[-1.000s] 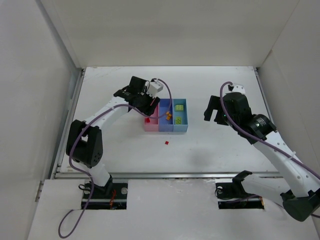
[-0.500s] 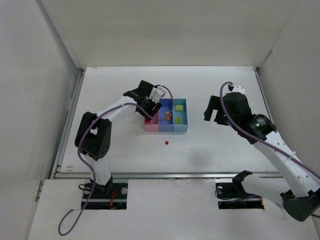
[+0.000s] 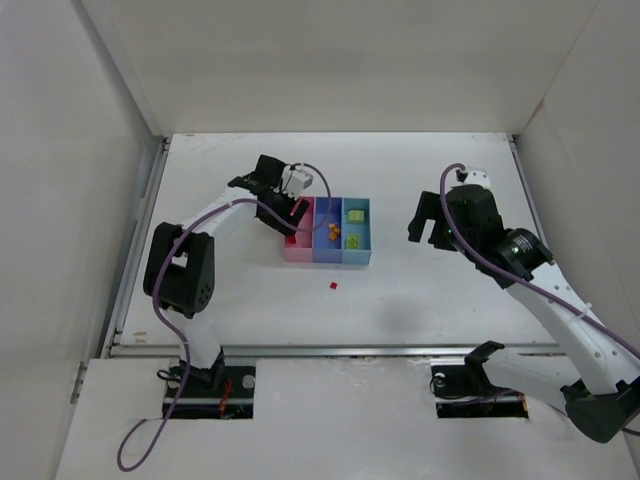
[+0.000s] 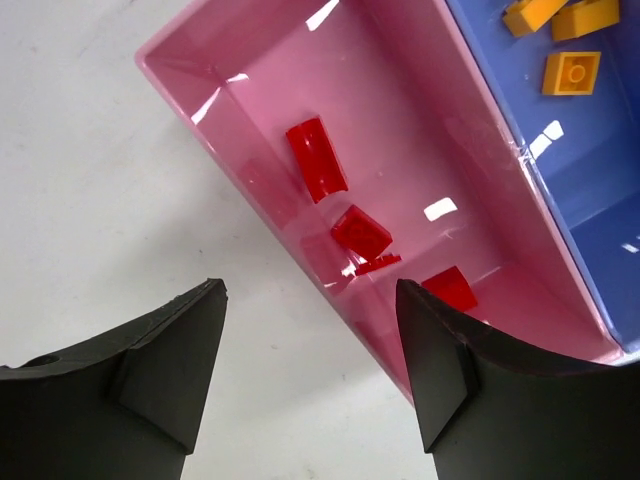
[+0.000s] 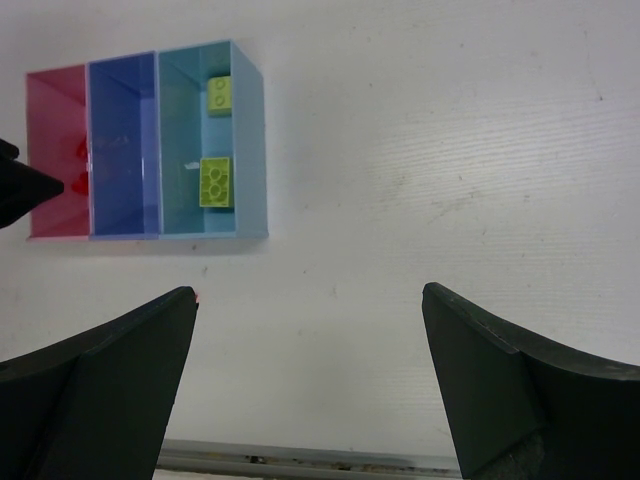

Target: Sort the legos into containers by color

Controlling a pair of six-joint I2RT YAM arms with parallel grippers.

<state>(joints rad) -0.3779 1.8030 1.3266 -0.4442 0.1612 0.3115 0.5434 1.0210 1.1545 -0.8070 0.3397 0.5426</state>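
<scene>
Left gripper (image 4: 310, 288) is seen parted, empty, over the pink bin (image 4: 200, 90) wall; red legos (image 4: 317, 158) are contained inside. One loose red lego (image 3: 333, 285) is seen on the table (image 3: 420, 180) nearby. Right gripper (image 5: 310, 292) is held wide open, empty, well apart.

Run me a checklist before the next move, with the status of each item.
1. The left gripper open and empty: ok.
2. The red bricks inside the pink bin: ok.
3. The orange bricks inside the blue-violet bin: ok.
4. The yellow-green bricks inside the light blue bin: ok.
5. Everything sorted: not ok, a loose red brick lies on the table.
6. The right gripper open, apart from the bins: ok.
</scene>
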